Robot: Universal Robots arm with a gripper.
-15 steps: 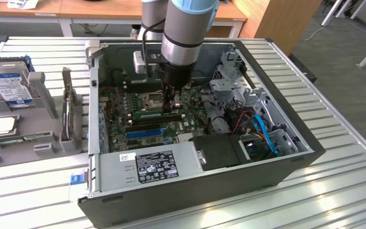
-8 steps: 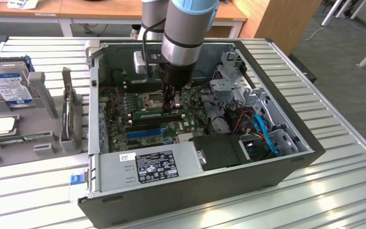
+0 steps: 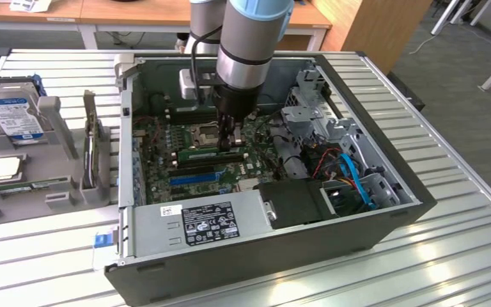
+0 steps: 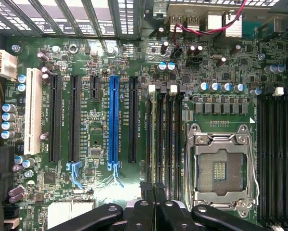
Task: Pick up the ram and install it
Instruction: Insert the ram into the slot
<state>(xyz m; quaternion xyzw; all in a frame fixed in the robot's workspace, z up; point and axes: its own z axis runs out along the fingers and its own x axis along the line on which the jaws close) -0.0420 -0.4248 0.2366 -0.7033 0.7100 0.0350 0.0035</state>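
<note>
- Exterior view: my arm (image 3: 243, 54) comes in from the upper edge. Its last grey links are nearly plumb, and the wrist points straight down into the open computer case (image 3: 314, 252), which lies on its side on the slatted table (image 3: 463, 262).
- My pincer (image 3: 232, 144) is deep inside the case, its tips low over the motherboard (image 3: 164, 137) and just beside the empty processor socket (image 3: 201, 133).
- The ram (image 3: 201, 153) stands on edge along a memory slot next to that socket. My tips sit at its end toward the exterior view's right.
- My fingers are clenched almost together. I cannot tell whether they pinch the ram's top edge or only press against it.
- In the wrist view, my dark fingers (image 4: 144, 214) point at the near end of the black memory slots (image 4: 170, 139). These slots run between the socket and the blue expansion slot (image 4: 114, 120).
- Outside the case, toward the exterior view's left, a grey tray (image 3: 56, 121) holds a hard drive (image 3: 11, 115) upright and a square processor chip (image 3: 4, 167). Both are well apart from my pincer.
</note>
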